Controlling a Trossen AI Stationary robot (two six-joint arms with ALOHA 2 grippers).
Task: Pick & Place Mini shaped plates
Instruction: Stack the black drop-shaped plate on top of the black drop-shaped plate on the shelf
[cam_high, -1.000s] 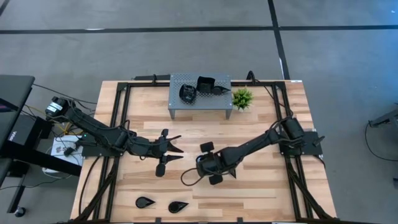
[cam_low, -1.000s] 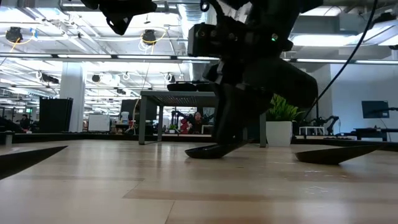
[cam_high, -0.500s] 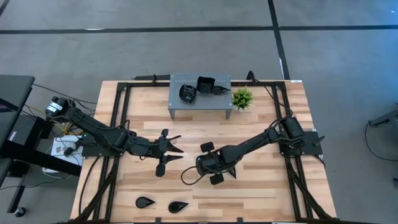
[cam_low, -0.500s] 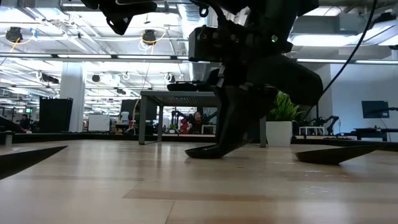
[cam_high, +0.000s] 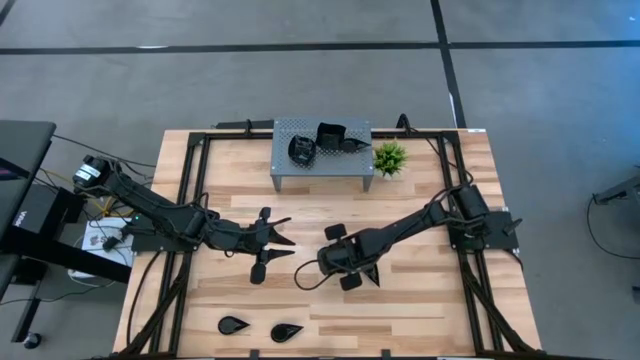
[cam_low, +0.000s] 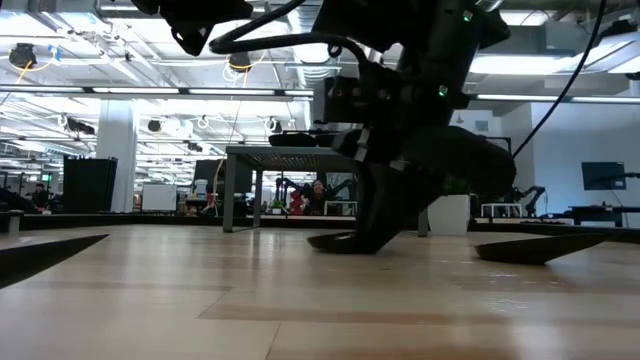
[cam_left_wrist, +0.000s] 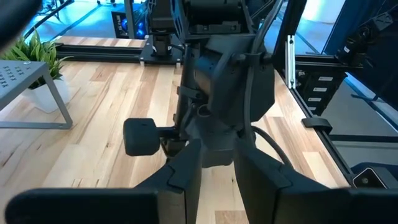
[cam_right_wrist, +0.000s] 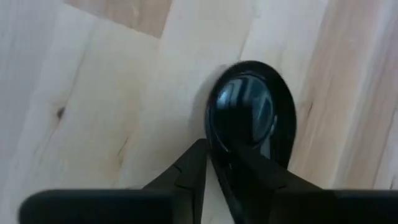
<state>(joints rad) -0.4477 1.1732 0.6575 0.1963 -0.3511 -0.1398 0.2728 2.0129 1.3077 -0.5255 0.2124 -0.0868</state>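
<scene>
Wooden boards make up the counter (cam_high: 420, 300). Nearest, two teardrop plates (cam_high: 236, 325) are seen by the front edge. Farther in, the right gripper (cam_right_wrist: 219, 163) is low on the counter, its fingers (cam_right_wrist: 193, 168) slightly apart astride the rim of a teardrop black plate (cam_right_wrist: 252, 118). Beside it the left gripper (cam_high: 275, 240) is held with fingers spread. At the back, more plates (cam_high: 330, 137) are seen on a grey shelf (cam_high: 283, 170), next to a green plant (cam_high: 389, 157).
</scene>
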